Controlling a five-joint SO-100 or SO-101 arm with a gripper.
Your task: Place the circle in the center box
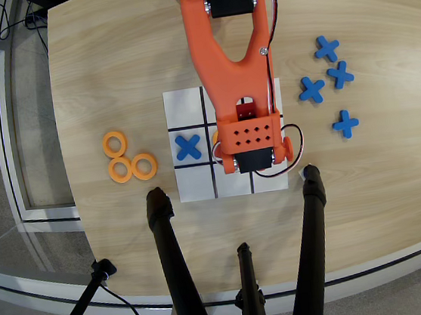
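**Operator:** One overhead view is all I'm working with, and the orange plastic arm point(229, 56) is lying right across the white paper three-by-three grid sheet point(195, 186). A sliver of the flat orange ring, the circle point(215, 136), is peeking out at the arm's left edge, over the left side of the center box point(218, 155).

**Spotter:** Are the fingers pinching it?

**Operator:** I'm not able to tell. The gripper is sitting under the wrist housing point(254, 139), so I'm seeing neither fingertips nor gap. I also can't say whether the ring is lying on the paper or hanging above it.

**Spotter:** What's around it?

**Operator:** A blue X-shaped piece point(188, 146) is occupying the cell just left of centre. Three spare orange rings point(128, 158) are resting on the light wooden table point(115, 54) well to the left, and four more blue crosses point(327, 83) are lying to the right.

**Spotter:** What's worrying you?

**Operator:** I'm thinking the ring is riding close to the left black line. Released there, it could straddle the line or nudge the blue piece. Lifting off blind, a finger could also be dragging the ring or the sheet along
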